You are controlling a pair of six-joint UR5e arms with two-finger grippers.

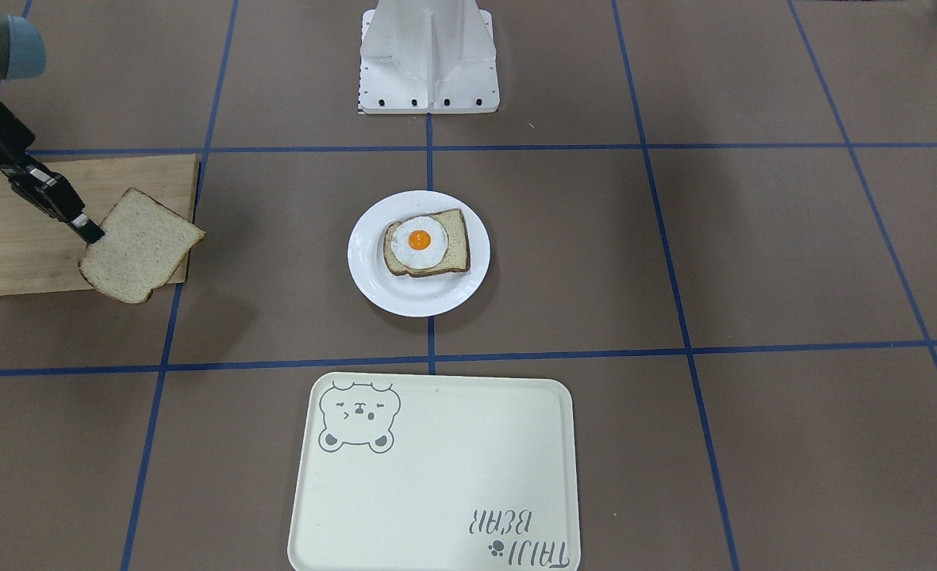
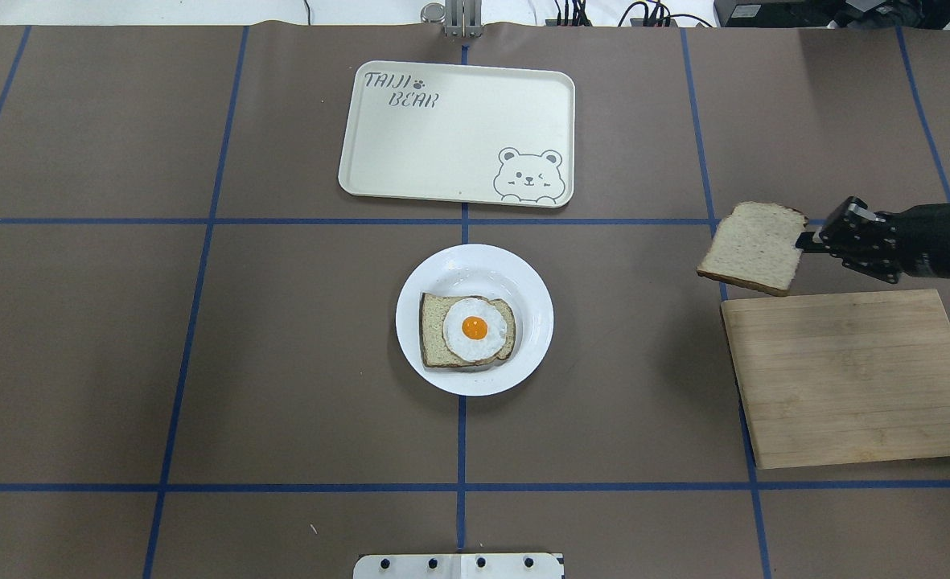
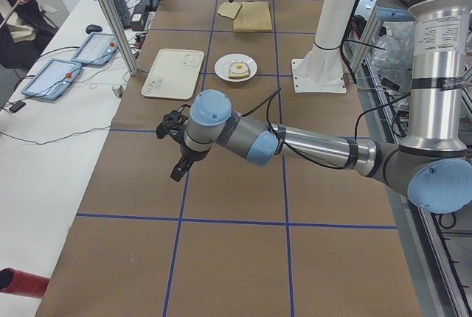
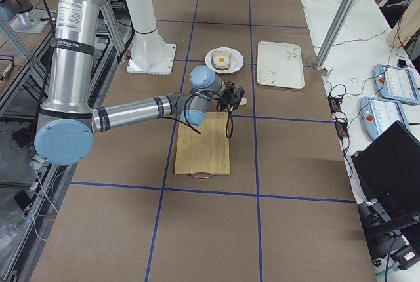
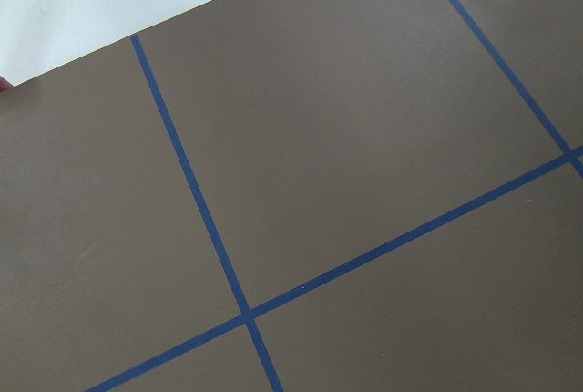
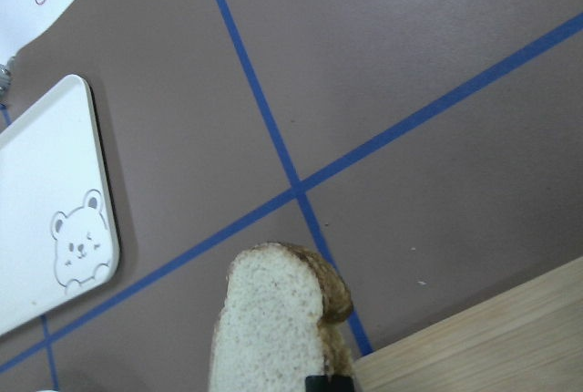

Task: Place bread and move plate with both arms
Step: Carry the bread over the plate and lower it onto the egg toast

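Front-facing view: the white plate (image 1: 369, 274) holds an egg-topped slice (image 1: 427, 243), and the bear tray (image 1: 436, 476) lies near it. The right gripper (image 1: 91, 232) pinches the bread (image 1: 139, 247) by one edge, tilted above the corner of the wooden board (image 1: 24, 246).

Overhead view: the bread hangs well apart from the plate.

Left side view: the left gripper (image 3: 177, 173) hangs over the table (image 3: 236, 258); I cannot tell how its jaws stand.

Right wrist view: pale crumb, brown crust, rounded top away from the jaws.
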